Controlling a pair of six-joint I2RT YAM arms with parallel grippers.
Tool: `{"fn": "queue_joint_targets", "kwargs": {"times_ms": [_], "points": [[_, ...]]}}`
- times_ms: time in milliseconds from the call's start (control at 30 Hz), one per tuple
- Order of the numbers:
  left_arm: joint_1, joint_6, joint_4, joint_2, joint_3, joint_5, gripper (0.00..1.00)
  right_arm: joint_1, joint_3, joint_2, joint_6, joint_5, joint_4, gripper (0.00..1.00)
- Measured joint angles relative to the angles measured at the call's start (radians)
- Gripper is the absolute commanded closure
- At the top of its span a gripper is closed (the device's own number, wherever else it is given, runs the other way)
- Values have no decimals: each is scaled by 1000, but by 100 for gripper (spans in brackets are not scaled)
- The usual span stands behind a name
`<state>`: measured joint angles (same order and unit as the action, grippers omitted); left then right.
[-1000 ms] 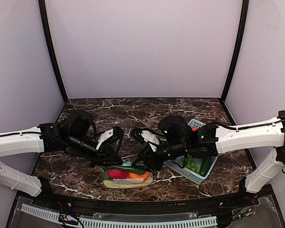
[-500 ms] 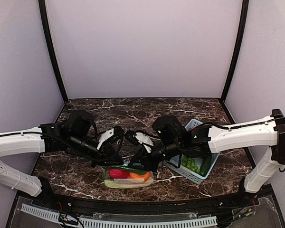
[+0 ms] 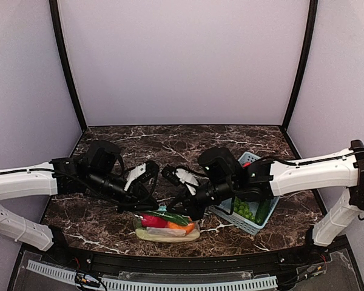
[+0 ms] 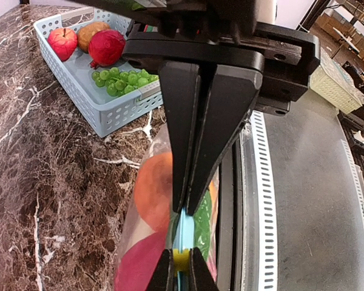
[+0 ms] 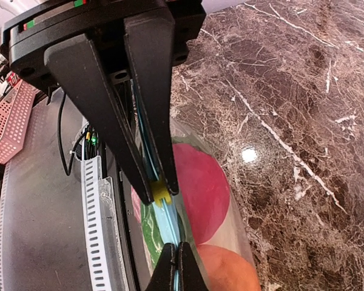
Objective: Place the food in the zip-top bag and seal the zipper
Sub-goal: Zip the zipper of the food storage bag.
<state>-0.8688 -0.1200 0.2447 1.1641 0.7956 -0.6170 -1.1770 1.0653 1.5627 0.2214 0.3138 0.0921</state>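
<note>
**Both pincers clamped on the bag's mouth**

At six o'clock on the worktop [image 3: 85, 221] we see the zip-top bag [image 3: 167, 233], holding a red piece [image 3: 151, 220], an orange [image 3: 182, 226] and a green piece [image 3: 170, 216]. Along its upper edge, the left pincer [image 4: 181, 270] and right pincer [image 5: 175, 267] each squeeze the zipper [image 4: 183, 233], nearly tip to tip. A blue basket [image 3: 246, 225] with grapes [image 3: 244, 209] sits at the bag's three o'clock.
</note>
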Motion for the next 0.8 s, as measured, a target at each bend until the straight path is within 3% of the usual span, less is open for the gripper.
{"fn": "queue_joint_targets", "kwargs": {"times_ms": [800], "points": [[0,-27,-7,-1,0,9,99,20,-76,-156,-8,-50,135,100]]}}
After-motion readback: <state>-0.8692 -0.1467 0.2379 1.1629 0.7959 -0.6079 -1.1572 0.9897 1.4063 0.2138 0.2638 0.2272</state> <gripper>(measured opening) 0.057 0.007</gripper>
